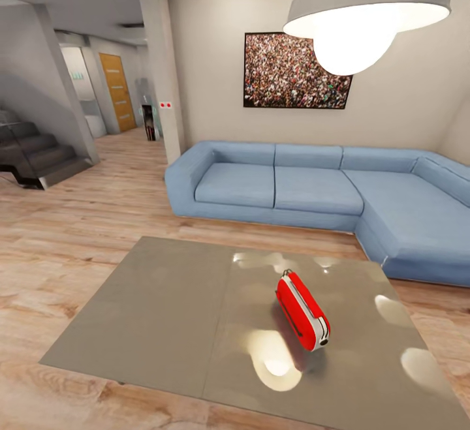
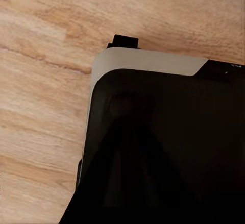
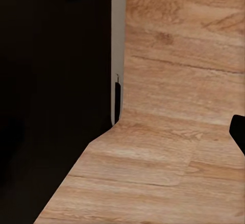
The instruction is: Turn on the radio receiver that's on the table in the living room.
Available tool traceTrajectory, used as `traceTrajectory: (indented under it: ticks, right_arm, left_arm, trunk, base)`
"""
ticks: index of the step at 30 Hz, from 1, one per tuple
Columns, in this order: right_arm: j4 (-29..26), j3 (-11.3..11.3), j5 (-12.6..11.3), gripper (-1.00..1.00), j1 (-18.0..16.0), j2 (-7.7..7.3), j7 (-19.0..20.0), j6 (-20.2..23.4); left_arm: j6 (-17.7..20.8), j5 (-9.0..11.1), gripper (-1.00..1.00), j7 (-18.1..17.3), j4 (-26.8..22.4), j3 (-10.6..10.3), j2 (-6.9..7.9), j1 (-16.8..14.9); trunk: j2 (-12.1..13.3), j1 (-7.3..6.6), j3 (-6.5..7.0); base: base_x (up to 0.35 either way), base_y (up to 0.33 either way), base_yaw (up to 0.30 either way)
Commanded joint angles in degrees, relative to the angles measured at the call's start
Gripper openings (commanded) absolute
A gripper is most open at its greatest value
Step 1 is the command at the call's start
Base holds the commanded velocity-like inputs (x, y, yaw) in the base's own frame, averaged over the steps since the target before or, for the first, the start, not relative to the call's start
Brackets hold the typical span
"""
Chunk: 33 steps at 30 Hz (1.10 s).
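Can't tell what my fingers are doing right now, open or closed. Both wrist cams just look past dark robot bodywork at the wood floor [image 3: 173, 106]; the left one has a black panel with a pale grey edge [image 2: 148, 60] across most of the frame, the right one a dark slab down its left side. There's a small dark sliver at the right edge of the right wrist view that might be a fingertip, but I wouldn't swear to it.

Moving out to the head cam: the radio receiver [image 1: 302, 310] sits lower center-right of the frame on the worktop [image 1: 156, 312], well in from the edges. It's lying on its long narrow side, red faces with a white-grey trim band running along the top, and a small dark round bit at the end nearest me. The dial face isn't something I can make out from here.

My guess on handling: rigid plastic shell, light, smooth, and the top it sits on is glossy (lamp reflections all over it), so it'll probably skate or tip if I poke it from the side. I'd pinch across the two flat red faces near the middle, or brace it with one arm while pressing with the other.

No containers anywhere in view, nothing to open or empty. Behind the worktop is the blue sofa [image 1: 313, 185], a crowd picture [image 1: 294, 71] on the wall, and a pendant lamp [image 1: 365, 6] upper right.
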Motion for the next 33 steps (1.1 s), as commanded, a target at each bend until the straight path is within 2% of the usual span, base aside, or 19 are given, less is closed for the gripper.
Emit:
traceTrajectory:
  ticks: [1,14,18,22,33]
  right_arm:
    - [0.00,0.00,-0.02,1.00,0.00,-0.01,0.00,0.00]
    - [-0.21,-0.14,-0.03,1.00,-0.03,-0.28,0.00,0.24]
    - [-0.25,-0.27,-0.12,1.00,-0.06,0.39,0.00,0.20]
    - [-0.41,-0.47,-0.18,1.00,-0.08,2.96,0.00,0.18]
    - [-0.57,-0.40,-0.25,1.00,-0.09,3.42,0.00,0.18]
  left_arm:
    - [0.01,0.04,-1.00,0.00,0.00,0.00,0.00,0.00]
    - [-0.06,-0.02,-1.00,-0.06,-0.21,0.00,0.47,0.01]
    - [-0.12,-0.14,-1.00,-0.07,-0.39,-0.05,0.52,0.01]
    - [-0.11,-0.16,-1.00,-0.07,-0.60,-0.04,0.57,0.01]
    - [-0.12,-0.40,-1.00,-0.07,-0.68,-0.07,0.53,0.01]
  trunk:
    - [0.00,0.00,0.01]
    - [0.00,0.00,0.04]
    - [0.00,0.00,0.04]
    - [0.00,0.00,0.04]
    - [0.00,0.00,0.04]
  base:
    - [0.000,0.000,0.000]
    - [0.000,0.000,0.000]
    - [0.000,0.000,0.000]
    - [0.000,0.000,0.000]
    - [0.000,0.000,0.000]
